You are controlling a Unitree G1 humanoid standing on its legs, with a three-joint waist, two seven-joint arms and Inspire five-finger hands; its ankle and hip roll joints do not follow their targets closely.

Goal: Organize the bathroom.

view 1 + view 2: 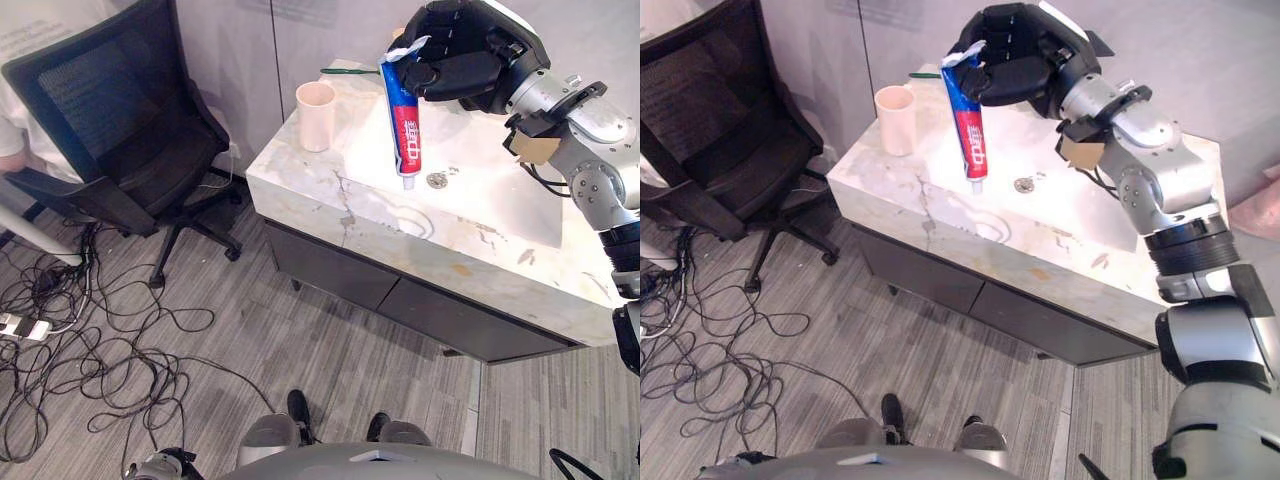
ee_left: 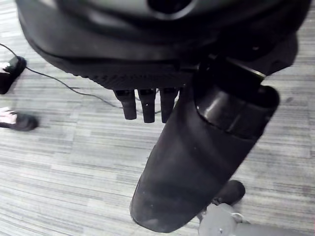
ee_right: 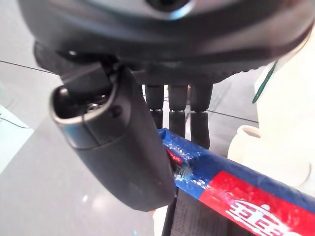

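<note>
Red-and-blue toothpaste tube (image 1: 405,125) hangs cap-down from the right hand (image 1: 460,55), pinched at its crimped top end between thumb and fingers (image 3: 173,110). Hand grasps the tube above the marble counter (image 1: 330,185), over the sink basin (image 1: 480,180); the cap end hangs well clear above the basin, not touching it. Pink cup (image 1: 316,116) stands upright on the counter, off to the left of the hand, well apart from the tube. Green toothbrush (image 1: 345,71) lies at the counter's back edge, beside the hand. Black office chair (image 1: 120,120) further left, on the floor with tangled cables (image 1: 90,340). Left hand (image 2: 147,105) hangs above grey floor, fingers relaxed, holding nothing.
</note>
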